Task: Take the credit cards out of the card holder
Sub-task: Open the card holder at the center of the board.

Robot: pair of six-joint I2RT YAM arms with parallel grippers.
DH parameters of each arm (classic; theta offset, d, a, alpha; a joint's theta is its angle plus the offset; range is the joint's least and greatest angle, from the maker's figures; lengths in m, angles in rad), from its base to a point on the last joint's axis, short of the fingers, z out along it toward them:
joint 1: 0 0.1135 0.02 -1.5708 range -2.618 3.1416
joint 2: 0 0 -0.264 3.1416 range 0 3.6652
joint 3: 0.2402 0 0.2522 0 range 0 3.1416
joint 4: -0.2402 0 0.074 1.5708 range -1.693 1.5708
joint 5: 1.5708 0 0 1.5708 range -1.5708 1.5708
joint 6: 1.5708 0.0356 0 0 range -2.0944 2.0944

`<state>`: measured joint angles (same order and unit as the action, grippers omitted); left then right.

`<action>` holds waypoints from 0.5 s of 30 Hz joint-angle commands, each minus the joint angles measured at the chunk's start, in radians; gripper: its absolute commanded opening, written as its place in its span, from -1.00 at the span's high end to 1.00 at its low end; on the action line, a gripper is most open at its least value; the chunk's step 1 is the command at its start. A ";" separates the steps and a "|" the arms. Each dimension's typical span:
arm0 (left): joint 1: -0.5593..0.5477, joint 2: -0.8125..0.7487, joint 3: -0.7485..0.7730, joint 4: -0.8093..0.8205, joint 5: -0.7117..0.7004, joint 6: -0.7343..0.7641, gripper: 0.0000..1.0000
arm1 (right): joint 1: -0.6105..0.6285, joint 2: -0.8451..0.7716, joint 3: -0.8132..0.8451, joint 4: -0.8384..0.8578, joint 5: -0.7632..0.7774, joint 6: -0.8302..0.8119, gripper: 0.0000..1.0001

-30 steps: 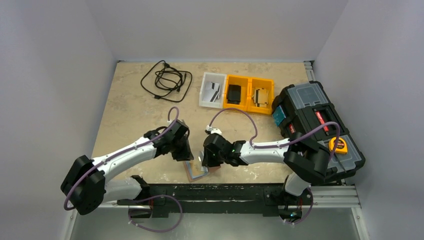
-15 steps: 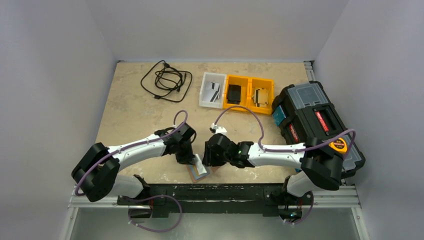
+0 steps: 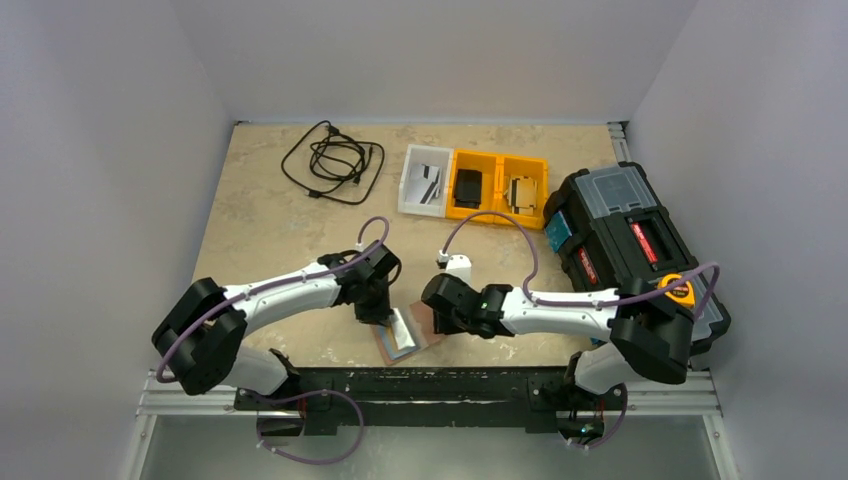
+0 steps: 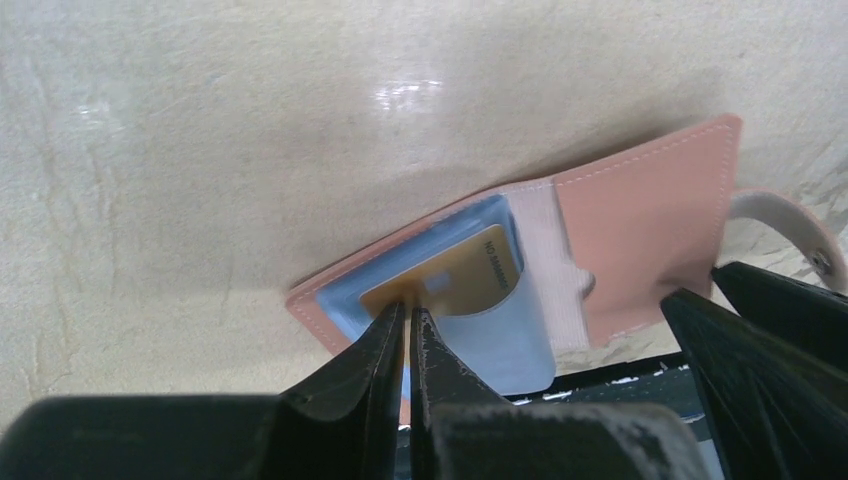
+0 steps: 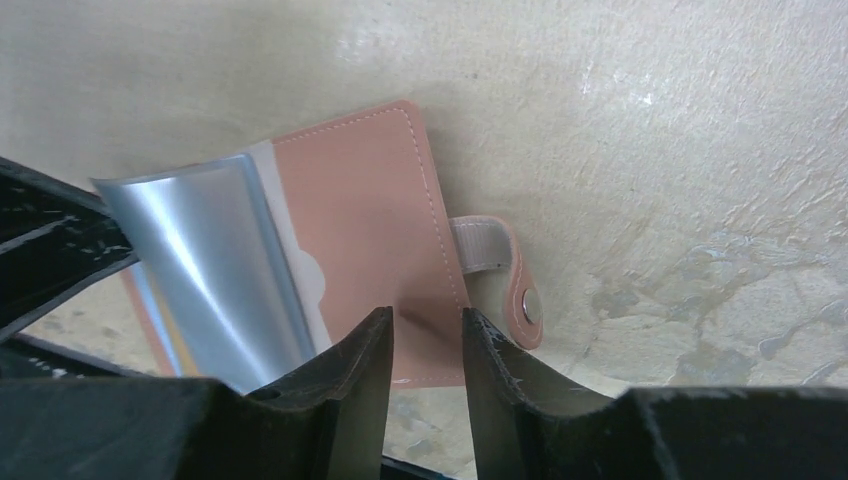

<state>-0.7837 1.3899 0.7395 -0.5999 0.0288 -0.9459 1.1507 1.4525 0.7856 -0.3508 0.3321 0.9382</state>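
Note:
The card holder point(image 3: 428, 322) lies open at the table's near edge, pinkish-brown, with a snap strap point(image 5: 512, 285). It also shows in the left wrist view point(image 4: 640, 240) and in the right wrist view point(image 5: 360, 210). My left gripper point(image 3: 381, 318) point(image 4: 408, 312) is shut on the edge of the holder's shiny blue pocket, bowed upward. That pocket looks silver in the right wrist view point(image 5: 200, 260). A gold card point(image 4: 500, 345) lies under it. My right gripper point(image 3: 438, 318) point(image 5: 427, 318) stands over the holder's right flap, jaws a little apart, holding nothing.
A black cable point(image 3: 333, 160) lies at the far left. A white tray point(image 3: 425, 180) and yellow trays point(image 3: 497, 187) stand at the back. A black toolbox point(image 3: 630, 250) with a yellow tape measure point(image 3: 681, 291) fills the right side. The metal rail point(image 3: 450, 385) runs just below the holder.
The right gripper has shifted right. The left gripper has closed on the shiny pocket's edge, which now stands up from the holder. The right gripper has moved to the holder's right flap.

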 commanded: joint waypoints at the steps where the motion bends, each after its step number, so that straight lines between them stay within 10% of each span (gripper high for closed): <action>1: -0.035 0.037 0.073 -0.006 -0.007 0.053 0.88 | 0.006 0.033 -0.025 0.032 0.008 -0.021 0.42; 15: -0.090 0.093 0.096 0.139 0.132 -0.021 0.83 | 0.084 0.051 -0.043 0.153 -0.068 0.054 0.54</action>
<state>-0.8608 1.4452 0.8192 -0.5594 0.0845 -0.9268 1.2304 1.5188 0.7574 -0.2550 0.2733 0.9550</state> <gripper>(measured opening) 0.081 0.236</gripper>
